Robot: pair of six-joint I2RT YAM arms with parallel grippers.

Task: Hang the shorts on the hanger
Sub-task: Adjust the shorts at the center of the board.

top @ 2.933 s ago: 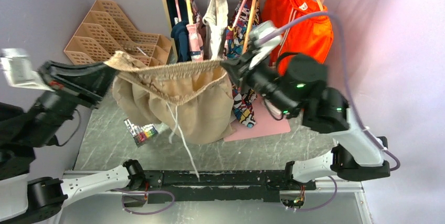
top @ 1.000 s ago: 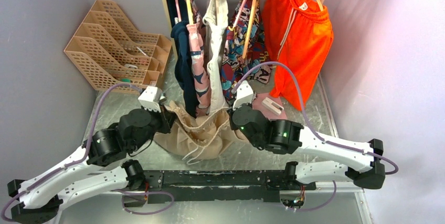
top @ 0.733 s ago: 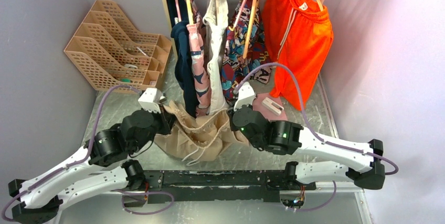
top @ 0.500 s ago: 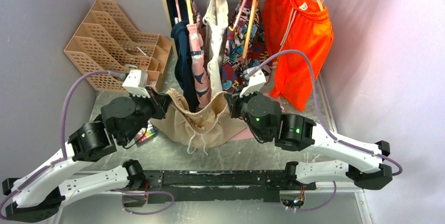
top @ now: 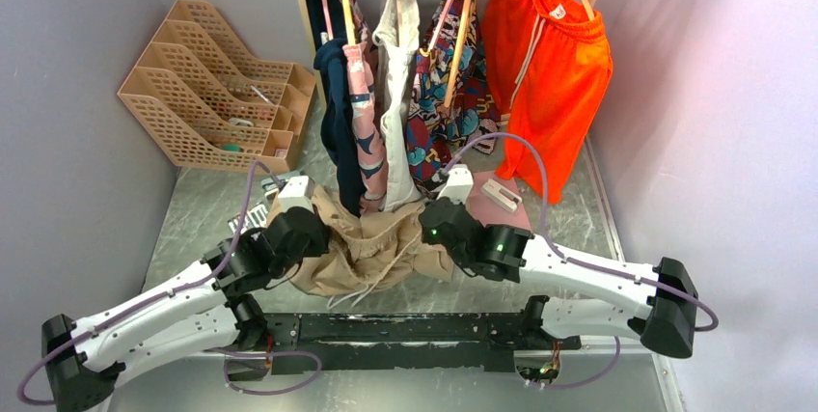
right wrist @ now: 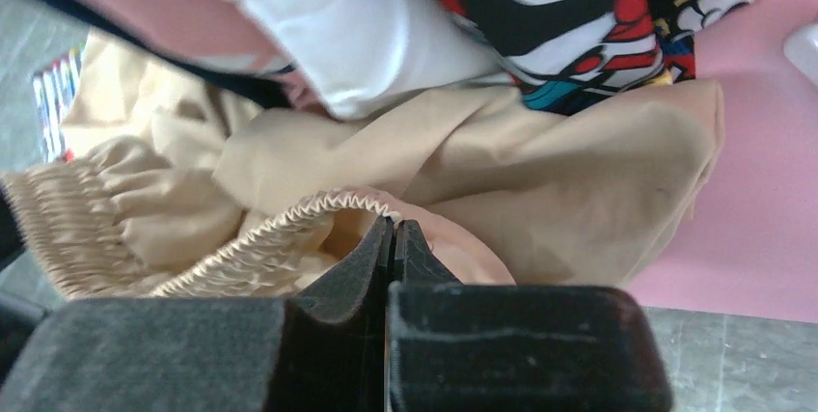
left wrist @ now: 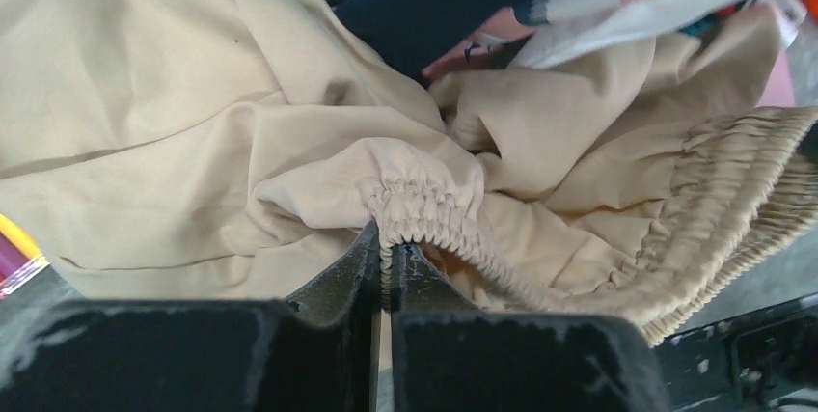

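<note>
1. Saw the shorts [top: 371,253] bunched low, slung between both tools.
2. Pinched the waistband [left wrist: 424,209] in left gripper [left wrist: 386,238] and right gripper [right wrist: 391,229], both clamped tight.
3. Judged mid-carry; needed lowering and letting go on the table, not picked out ahead.

Beige shorts [left wrist: 145,123], bright orange shorts [top: 550,65], pink mat [right wrist: 762,190], tan lattice rack [top: 193,65]
</note>
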